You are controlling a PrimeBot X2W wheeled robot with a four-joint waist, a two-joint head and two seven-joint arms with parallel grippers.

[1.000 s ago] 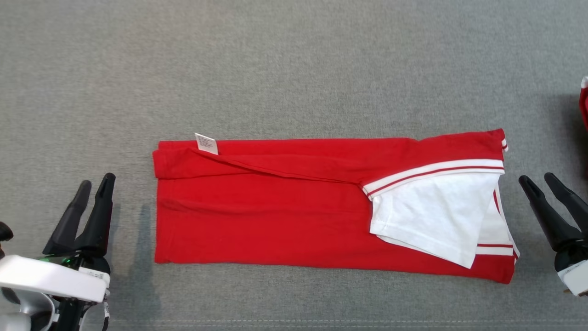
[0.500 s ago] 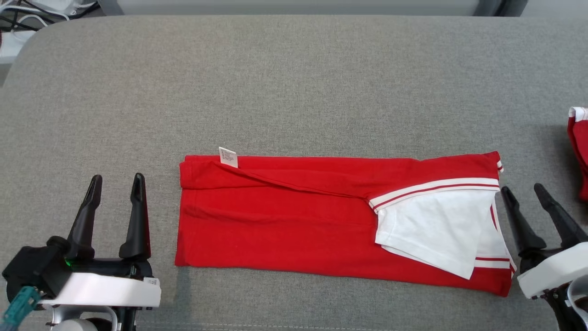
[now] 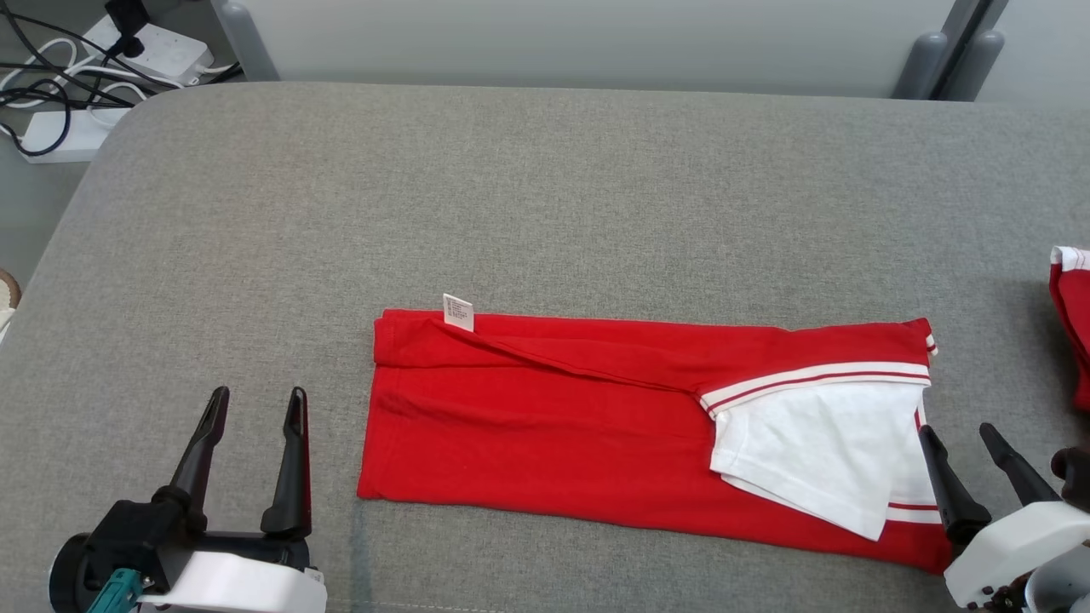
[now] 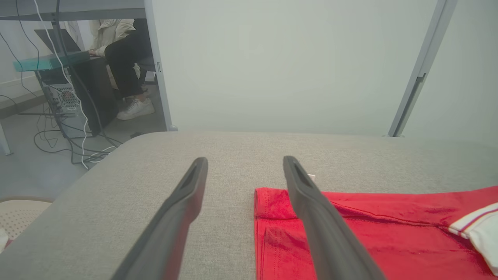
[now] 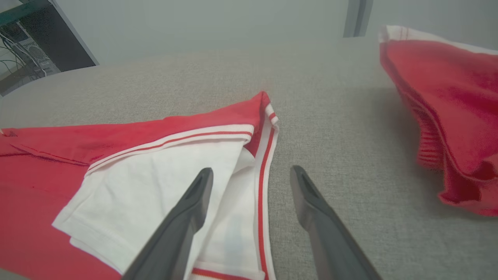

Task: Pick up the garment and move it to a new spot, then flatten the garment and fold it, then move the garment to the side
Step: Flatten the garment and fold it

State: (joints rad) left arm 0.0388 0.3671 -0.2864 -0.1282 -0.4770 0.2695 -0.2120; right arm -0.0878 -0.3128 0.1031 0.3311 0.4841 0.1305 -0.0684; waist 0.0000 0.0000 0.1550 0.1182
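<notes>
Over the last second the head camera has tilted back. The half-folded red garment (image 3: pixel 545 426) has not moved on the grey tabletop (image 3: pixel 511 196), though it now shows lower centre. Both hands have drawn in toward its ends, seemingly lining up the next fold. The left hand (image 3: pixel 260 394), lower left, points forward, nearly level, spread and empty. The right hand (image 3: pixel 954 430), lower right, is likewise released, its inner finger probably just over the white hem.
</notes>
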